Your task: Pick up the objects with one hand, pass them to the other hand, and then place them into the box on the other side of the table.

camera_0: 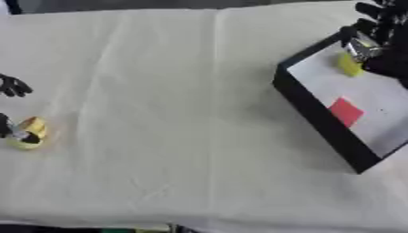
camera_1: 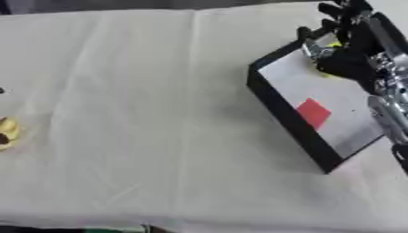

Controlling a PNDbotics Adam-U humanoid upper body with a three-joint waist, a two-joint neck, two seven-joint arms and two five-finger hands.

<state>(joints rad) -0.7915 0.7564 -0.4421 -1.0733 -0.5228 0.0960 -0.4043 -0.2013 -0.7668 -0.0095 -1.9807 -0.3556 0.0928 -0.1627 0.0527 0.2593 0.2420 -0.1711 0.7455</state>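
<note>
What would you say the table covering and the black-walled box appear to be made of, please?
The table covering looks like cream woven cloth with a matte finish: creases and soft wrinkles run across it. The box seems rigid, perhaps cardboard or plastic: straight black walls, sharp corners, and a flat pale grey matte floor. Which of the two it is cannot be told.

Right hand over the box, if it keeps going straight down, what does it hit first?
Probably the yellow object under the right hand, lying on the floor of the box; depth is hard to judge.

Right robot hand (camera_0: 381, 34) above yellow object (camera_0: 349, 65) in black box (camera_0: 311, 111).
</note>
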